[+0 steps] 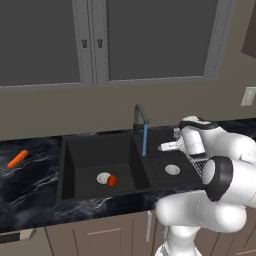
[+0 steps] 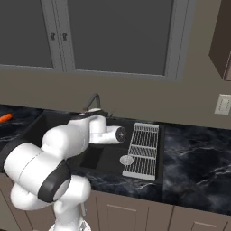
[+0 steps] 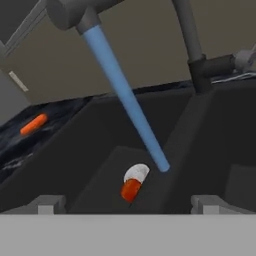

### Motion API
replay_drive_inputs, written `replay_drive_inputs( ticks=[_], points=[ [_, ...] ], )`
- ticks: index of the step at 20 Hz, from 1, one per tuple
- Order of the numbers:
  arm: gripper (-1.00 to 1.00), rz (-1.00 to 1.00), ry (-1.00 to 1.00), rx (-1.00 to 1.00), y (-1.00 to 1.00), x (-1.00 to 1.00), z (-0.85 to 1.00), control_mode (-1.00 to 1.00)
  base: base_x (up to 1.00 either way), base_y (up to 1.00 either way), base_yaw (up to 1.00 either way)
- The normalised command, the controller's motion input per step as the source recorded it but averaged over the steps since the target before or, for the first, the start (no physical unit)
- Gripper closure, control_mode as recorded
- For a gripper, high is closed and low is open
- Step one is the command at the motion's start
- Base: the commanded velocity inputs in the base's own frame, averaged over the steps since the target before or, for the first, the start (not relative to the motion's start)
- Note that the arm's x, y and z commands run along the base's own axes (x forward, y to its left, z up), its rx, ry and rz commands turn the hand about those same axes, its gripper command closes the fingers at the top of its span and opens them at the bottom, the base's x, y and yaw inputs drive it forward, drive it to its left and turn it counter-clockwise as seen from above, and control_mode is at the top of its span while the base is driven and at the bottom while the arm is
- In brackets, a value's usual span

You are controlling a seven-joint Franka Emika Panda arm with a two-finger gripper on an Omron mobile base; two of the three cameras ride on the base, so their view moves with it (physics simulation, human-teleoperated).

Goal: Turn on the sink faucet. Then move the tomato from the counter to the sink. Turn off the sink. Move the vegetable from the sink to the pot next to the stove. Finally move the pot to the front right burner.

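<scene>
Water (image 1: pixel 145 140) running from the sink faucet (image 1: pixel 140 116); tomato (image 1: pixel 113 180) already in the left basin of the sink (image 1: pixel 80 165), touching the silver drain (image 1: pixel 103 177). Step in hand, by judgement: shutting off the faucet. End effector (image 3: pixel 129 202) empty, fingers apart, hovering over the sink and aimed into the basin. Next move calls for reaching the faucet handle (image 3: pixel 220 65) at the spout's base. Carrot (image 1: pixel 18 159) on the tabletop (image 1: pixel 30 180), well apart.

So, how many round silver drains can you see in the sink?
2. One drain lies in the left basin, with the tomato touching it; the other drain is in the right basin, beside the wire rack.
</scene>
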Motion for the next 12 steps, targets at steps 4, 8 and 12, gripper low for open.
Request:
replay_drive_inputs(
  ticks=[4, 8, 12],
  points=[
    [-1.0, 0.13, -0.16, 0.0, -0.35, 0.32, 0.03, -1.0, 0.0, 0.0, 0.0],
    [-1.0, 0.16, -0.14, 0.0, -0.36, 0.41, 0.11, -1.0, 0.0, 0.0, 0.0],
    [-1.0, 0.2, -0.15, 0.0, -0.31, 0.43, 0.09, -1.0, 0.0, 0.0, 0.0]
  ],
)
